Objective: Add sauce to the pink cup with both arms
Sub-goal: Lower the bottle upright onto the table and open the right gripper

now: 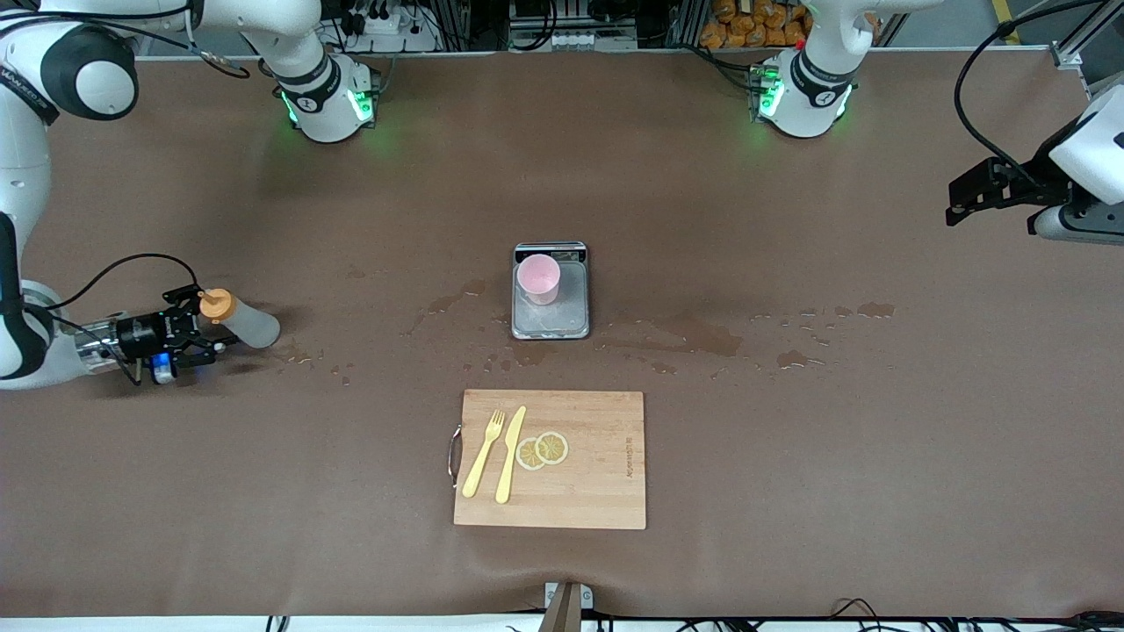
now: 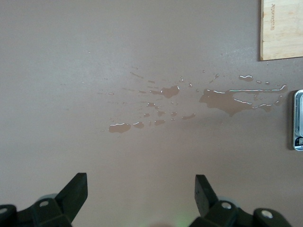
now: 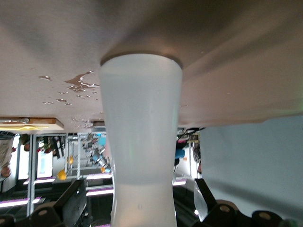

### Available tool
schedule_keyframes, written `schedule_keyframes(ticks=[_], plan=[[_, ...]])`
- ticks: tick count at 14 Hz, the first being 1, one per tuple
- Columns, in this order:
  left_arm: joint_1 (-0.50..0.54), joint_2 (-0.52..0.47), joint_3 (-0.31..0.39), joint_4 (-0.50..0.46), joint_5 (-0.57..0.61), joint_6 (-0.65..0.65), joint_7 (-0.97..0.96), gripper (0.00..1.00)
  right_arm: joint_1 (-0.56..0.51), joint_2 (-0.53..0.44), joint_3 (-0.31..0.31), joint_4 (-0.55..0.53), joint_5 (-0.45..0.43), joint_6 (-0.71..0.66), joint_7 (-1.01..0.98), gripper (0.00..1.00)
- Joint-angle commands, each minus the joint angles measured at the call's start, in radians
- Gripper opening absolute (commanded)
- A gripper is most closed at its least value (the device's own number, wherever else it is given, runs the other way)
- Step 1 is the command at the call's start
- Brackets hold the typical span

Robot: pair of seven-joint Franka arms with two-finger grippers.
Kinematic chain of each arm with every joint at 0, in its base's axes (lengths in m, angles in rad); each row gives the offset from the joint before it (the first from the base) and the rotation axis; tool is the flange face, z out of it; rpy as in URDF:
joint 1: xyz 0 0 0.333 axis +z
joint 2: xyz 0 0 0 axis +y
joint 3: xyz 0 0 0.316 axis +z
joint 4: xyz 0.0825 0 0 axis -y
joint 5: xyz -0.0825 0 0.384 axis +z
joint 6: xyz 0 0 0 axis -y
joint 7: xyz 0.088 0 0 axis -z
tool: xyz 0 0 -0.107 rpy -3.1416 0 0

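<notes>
The right end effector (image 1: 195,329), fingers spread around the sauce bottle (image 1: 241,321) toward the counter's right-arm end, risks tipping it. The left end effector (image 1: 983,195) hangs wide, waiting. The pink cup (image 1: 537,278) sits on the scale (image 1: 571,303), mid-counter.

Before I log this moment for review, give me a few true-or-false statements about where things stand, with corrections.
1. The pink cup stands on the scale. True.
2. The right gripper is at the sauce bottle, jaws either side of it and not closed. True.
3. The left gripper holds a fork. False: its jaws are open on nothing, over the bare table by some spilled liquid.
4. The cutting board carries a fork, a knife and lemon slices. True.
5. The cutting board lies farther from the front camera than the scale. False: it lies nearer.
</notes>
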Motion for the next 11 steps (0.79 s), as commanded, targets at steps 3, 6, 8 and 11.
schedule_keyframes(ticks=[3, 6, 8, 11], plan=[[0.007, -0.012, -0.002, -0.001, -0.016, -0.01, 0.027, 1.0, 0.013, -0.088, 0.016, 0.093, -0.081, -0.055, 0.001, 1.0], [0.007, -0.014, -0.002, -0.001, -0.016, -0.012, 0.025, 1.0, 0.025, -0.092, 0.022, 0.146, -0.078, -0.1, 0.003, 1.0], [0.007, -0.016, -0.002, -0.001, -0.016, -0.012, 0.025, 1.0, 0.026, -0.12, 0.033, 0.157, -0.079, -0.109, 0.003, 1.0], [0.007, -0.016, -0.002, 0.002, -0.01, -0.012, 0.03, 1.0, 0.074, -0.181, 0.054, 0.226, -0.124, -0.112, 0.0, 1.0]])
